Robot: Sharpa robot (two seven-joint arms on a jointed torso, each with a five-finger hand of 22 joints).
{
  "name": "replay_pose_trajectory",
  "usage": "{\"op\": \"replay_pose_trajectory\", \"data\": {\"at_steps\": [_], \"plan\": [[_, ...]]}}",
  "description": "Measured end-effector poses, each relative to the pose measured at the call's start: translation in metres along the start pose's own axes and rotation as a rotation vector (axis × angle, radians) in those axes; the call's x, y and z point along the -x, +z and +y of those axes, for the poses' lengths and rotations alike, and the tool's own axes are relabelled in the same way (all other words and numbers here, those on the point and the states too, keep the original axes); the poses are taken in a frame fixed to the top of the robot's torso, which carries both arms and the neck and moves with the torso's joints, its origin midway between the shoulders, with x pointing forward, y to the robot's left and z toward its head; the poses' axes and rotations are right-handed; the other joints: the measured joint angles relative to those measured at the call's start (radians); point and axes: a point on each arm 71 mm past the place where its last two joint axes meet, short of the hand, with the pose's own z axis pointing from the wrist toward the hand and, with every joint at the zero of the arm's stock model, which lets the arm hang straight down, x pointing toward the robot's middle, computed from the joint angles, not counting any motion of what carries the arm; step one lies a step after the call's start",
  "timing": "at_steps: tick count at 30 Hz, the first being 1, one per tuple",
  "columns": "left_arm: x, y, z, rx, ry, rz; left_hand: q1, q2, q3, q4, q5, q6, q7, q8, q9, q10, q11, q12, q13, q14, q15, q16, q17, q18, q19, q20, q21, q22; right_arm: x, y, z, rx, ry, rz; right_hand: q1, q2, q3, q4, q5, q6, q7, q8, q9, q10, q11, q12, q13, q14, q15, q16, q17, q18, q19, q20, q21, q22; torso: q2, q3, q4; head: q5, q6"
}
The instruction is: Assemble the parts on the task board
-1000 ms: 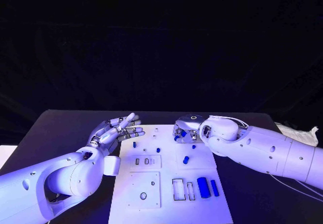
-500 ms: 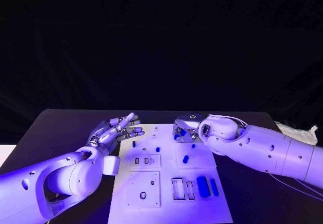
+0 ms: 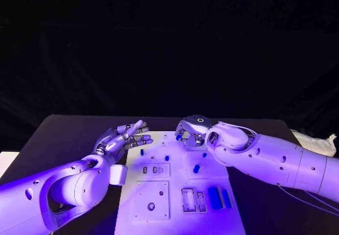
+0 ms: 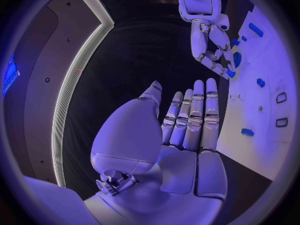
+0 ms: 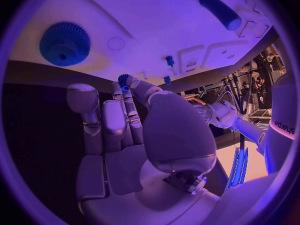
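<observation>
The task board (image 3: pixel 180 196) lies flat in the middle of the black desk (image 3: pixel 63 132), its long axis running from 6 to 12 o'clock. Recesses are seen in it: at about 5 o'clock, two pale slots side by side (image 3: pixel 193 199), and just beside them two blue bar parts (image 3: pixel 214 198), both lying lengthwise toward 12. Smaller blue parts (image 3: pixel 196 168) are dotted across the board's centre.

At the board's far end, toward 12 o'clock, the right hand (image 3: pixel 190 132) is poised above the surface, a small blue gear (image 5: pixel 124 79) pinched at its fingertips. In the right wrist view a larger blue gear (image 5: pixel 65 44) is seen lying flat on the board.

At 10 o'clock, off the board's edge, the left hand (image 3: pixel 121 139) is held up with fingers (image 4: pixel 195 116) straight and close together, nothing in them.
</observation>
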Motion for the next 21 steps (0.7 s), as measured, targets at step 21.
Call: {"op": "replay_pose_trajectory", "data": {"at_steps": [21], "plan": [[-0.005, -0.001, -0.002, 0.001, -0.005, 0.014, 0.0, 0.0, 0.0, 0.0, 0.0, 0.0, 0.0, 0.0, 0.0, 0.0, 0.0, 0.0, 0.0, 0.0, 0.0, 0.0, 0.001, 0.0, 0.0, 0.0, 0.0, 0.0, -0.004, 0.032, 0.023, -0.015, 0.009, -0.068, 0.004, -0.004, 0.012, 0.001, -0.01, 0.0, 0.001, -0.002, 0.001, 0.0, 0.0, -0.002, 0.0, 0.0, 0.0, 0.008, 0.004, 0.0, -0.004, 0.004, 0.015, 0.016, 0.005, -0.0027, 0.0043, 0.01, 0.002]]}}
